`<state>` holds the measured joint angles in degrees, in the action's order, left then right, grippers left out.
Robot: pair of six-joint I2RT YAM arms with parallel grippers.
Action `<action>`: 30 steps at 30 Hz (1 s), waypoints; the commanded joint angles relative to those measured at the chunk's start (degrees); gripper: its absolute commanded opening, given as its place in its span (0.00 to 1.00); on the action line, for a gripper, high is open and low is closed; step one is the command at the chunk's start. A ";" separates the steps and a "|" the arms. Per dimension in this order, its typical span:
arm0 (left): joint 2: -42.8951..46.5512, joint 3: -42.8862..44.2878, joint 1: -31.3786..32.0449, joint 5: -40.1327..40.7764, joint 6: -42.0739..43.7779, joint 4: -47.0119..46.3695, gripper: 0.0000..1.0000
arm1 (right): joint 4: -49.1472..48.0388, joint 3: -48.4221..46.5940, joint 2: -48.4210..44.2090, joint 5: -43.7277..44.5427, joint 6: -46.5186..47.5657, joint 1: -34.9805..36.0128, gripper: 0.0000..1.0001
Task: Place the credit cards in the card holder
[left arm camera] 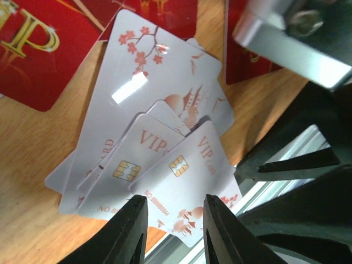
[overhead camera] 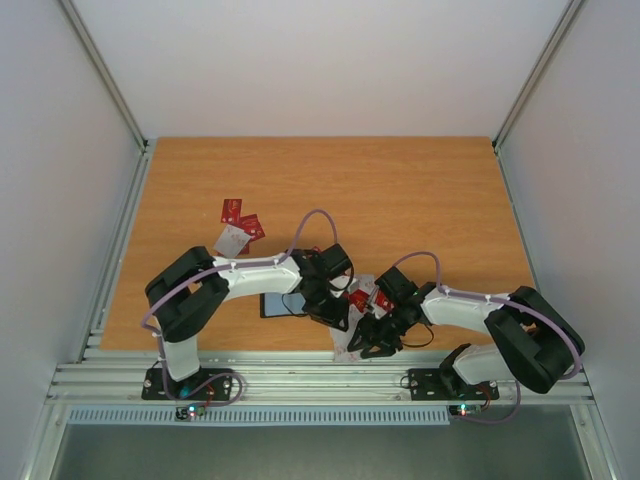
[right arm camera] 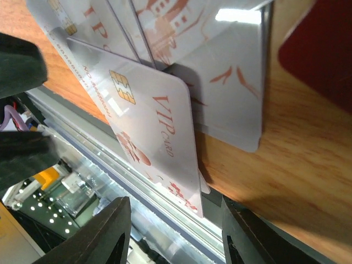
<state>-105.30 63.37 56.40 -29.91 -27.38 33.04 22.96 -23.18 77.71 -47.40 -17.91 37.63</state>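
Overhanging credit cards [right arm camera: 148, 121] poke between the right pincer [right arm camera: 173, 209] tips.

Light comes from overhead, bright and even. In the top view the table [overhead camera: 420, 190] glows warm orange and the arms [overhead camera: 250, 275] throw only short, soft shadows. Small print there is too fine to read.

From the left wrist, a white card [left arm camera: 159, 82] carries a hard patch of white glare. The red card [left arm camera: 38, 49] in the corner is soft, and the metal block [left arm camera: 291, 38] is blurred and streaked with highlights. The black fingers [left arm camera: 124, 231] are dim and featureless.

From the right wrist, glare washes the top of the far card [right arm camera: 231, 71]. The near card [right arm camera: 154, 121] casts a dark shadow on the wood, and the fingers [right arm camera: 104, 236] and the left edge are dark blur.
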 commanded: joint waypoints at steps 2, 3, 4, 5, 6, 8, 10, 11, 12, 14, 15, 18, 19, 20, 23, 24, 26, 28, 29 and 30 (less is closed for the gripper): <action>3.01 1.90 0.38 -0.11 0.48 2.87 0.31 | 0.58 2.28 3.06 -1.38 -0.04 0.86 0.47; 3.18 1.55 0.40 -0.58 0.39 2.71 0.31 | -0.50 2.48 3.47 -1.79 -0.22 1.07 0.47; 3.30 1.05 0.38 -1.10 0.25 2.25 0.31 | -1.30 2.60 3.76 -1.97 -0.30 1.23 0.47; 3.28 0.21 0.38 -1.71 0.09 1.43 0.31 | -1.84 2.68 4.06 -1.93 -0.33 1.33 0.47; 3.15 -0.42 0.40 -2.59 -0.23 0.70 0.31 | -2.36 2.82 4.29 -1.81 -0.35 1.47 0.47; 2.39 -1.66 0.38 -4.68 -0.37 -0.90 0.31 | -3.77 3.32 4.82 -1.82 -0.56 1.64 0.47; 1.32 -2.68 0.43 -6.12 -0.43 -2.10 0.30 | -4.92 3.70 5.59 -1.82 -0.65 1.87 0.47; 0.79 -3.12 0.38 -6.42 -0.47 -2.58 0.30 | -5.37 3.79 5.91 -1.78 -0.66 2.03 0.48; 0.23 -3.49 0.38 -6.51 -0.48 -2.85 0.30 | -5.83 4.02 6.22 -1.81 -0.64 2.17 0.48; -1.01 -4.25 0.38 -6.71 -0.55 -3.53 0.30 | -6.64 4.48 6.71 -1.82 -0.62 2.28 0.47; -1.35 -4.71 0.38 -6.71 -0.57 -3.98 0.30 | -6.88 4.68 6.87 -1.90 -0.52 2.35 0.48; -2.77 -6.01 0.38 -6.59 -0.90 -5.44 0.30 | -7.10 5.13 7.05 -2.14 0.01 2.43 0.48; -3.13 -6.37 0.38 -6.49 -1.05 -5.93 0.30 | -7.39 5.28 6.90 -2.47 0.15 2.48 0.48; -3.50 -6.73 0.38 -6.42 -1.22 -6.31 0.30 | -7.79 5.47 6.78 -2.89 0.31 2.55 0.48; -4.22 -8.00 0.25 -6.99 -1.99 -8.28 0.28 | -8.35 5.85 6.12 -4.36 1.11 3.19 0.48; -4.34 -8.51 0.16 -7.38 -2.35 -9.13 0.28 | -8.41 5.98 5.83 -4.71 1.44 3.54 0.48; -4.39 -9.45 -0.01 -8.07 -3.25 -10.67 0.27 | -9.07 6.25 5.35 -5.21 1.49 4.05 0.48; -4.27 -10.24 -0.22 -8.43 -3.96 -11.80 0.27 | -10.13 6.64 4.72 -5.82 1.05 4.36 0.47; -4.18 -10.61 -0.36 -8.56 -4.19 -12.30 0.27 | -11.06 7.04 4.11 -6.08 0.15 4.40 0.46; -4.07 -10.90 -0.47 -8.63 -4.54 -12.60 0.27 | -11.99 7.35 3.44 -6.29 -0.40 4.43 0.46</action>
<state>-106.17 55.81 56.10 -42.22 -30.11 22.00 7.99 -19.09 81.19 -54.00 -15.14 40.62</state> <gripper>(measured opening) 0.273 0.464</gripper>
